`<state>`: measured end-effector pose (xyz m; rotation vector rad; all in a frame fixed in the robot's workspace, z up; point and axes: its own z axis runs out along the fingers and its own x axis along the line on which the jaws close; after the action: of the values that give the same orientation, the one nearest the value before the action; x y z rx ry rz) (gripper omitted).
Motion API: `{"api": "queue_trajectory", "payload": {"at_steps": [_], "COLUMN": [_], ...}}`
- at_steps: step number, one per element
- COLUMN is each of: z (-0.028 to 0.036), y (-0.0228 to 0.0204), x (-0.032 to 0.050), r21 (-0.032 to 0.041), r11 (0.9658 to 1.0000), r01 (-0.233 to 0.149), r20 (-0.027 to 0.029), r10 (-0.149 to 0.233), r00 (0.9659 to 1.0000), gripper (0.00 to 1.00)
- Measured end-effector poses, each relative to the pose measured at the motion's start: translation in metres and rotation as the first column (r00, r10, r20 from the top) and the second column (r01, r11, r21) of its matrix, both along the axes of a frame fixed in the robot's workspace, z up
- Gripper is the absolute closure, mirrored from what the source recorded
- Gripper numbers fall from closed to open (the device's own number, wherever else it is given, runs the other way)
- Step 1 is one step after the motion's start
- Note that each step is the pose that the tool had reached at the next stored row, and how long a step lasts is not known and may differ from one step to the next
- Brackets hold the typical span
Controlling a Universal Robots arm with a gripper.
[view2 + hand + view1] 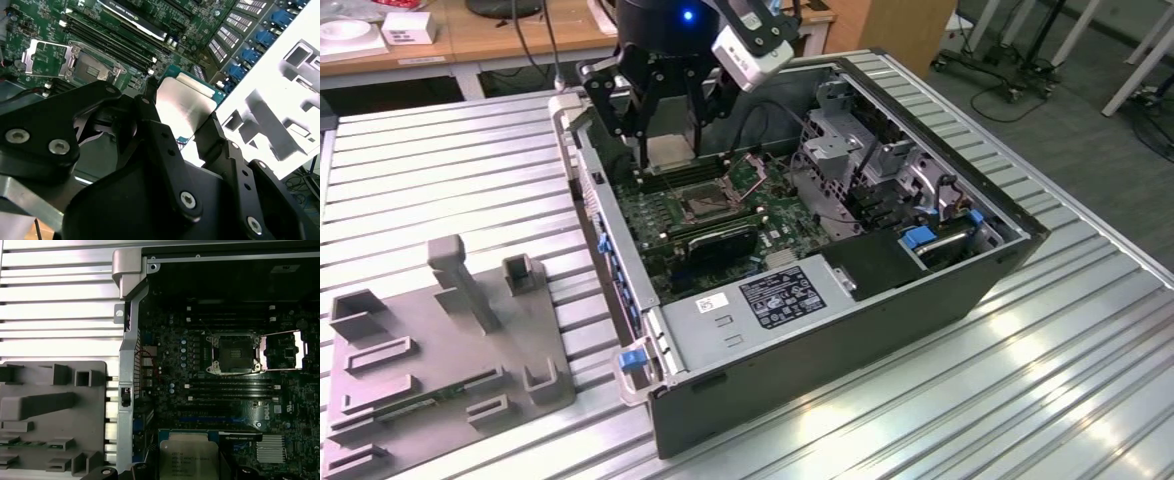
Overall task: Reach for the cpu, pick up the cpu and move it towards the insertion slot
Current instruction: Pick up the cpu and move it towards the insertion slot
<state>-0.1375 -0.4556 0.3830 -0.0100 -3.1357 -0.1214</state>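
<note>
The cpu (pixel 670 147) is a flat silvery square held level between the black fingers of my gripper (pixel 671 162), which is shut on its edges. It hangs above the green motherboard inside the open computer case (pixel 854 300). In both wrist views the cpu (pixel 185 102) (pixel 187 457) shows its metal face, with fingers (pixel 150 112) pressing its sides. The insertion slot (pixel 703 205) (pixel 234 354) (pixel 95 67) lies a little below and ahead of the chip, its metal lid (pixel 282 350) flipped open beside it.
A grey tray (pixel 440 340) (pixel 50 405) stands on the ribbed metal table at the exterior view's left, with a thin green memory stick (pixel 420 405) in it. Black memory slots (pixel 232 387) run beside the socket. Drive cages (pixel 867 170) fill the case's far side.
</note>
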Motion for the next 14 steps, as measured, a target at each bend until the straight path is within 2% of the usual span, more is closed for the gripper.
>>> {"api": "queue_trajectory", "payload": {"at_steps": [4, 6, 10, 12, 14], "z": [-0.0003, -0.0003, -0.0006, -0.0008, -0.0007], "y": [0.0005, 0.0028, 0.0166, 0.0214, 0.0238], "x": [0.0006, 0.0006, 0.0005, 0.0006, 0.0006], "r21": [0.0007, 0.0008, 0.0008, 0.0009, 0.0009], "r11": [1.0000, 1.0000, 1.0000, 1.0000, 1.0000], "r01": [0.000, 0.000, 0.000, 0.000, 0.000], "r20": [-0.0001, -0.0001, -0.0002, 0.0000, -0.0002], "r10": [0.000, 0.000, 0.000, 0.000, 0.000], "r00": [1.0000, 1.0000, 1.0000, 1.0000, 1.0000], "gripper": [0.45, 0.45, 0.45, 0.45, 0.45]}}
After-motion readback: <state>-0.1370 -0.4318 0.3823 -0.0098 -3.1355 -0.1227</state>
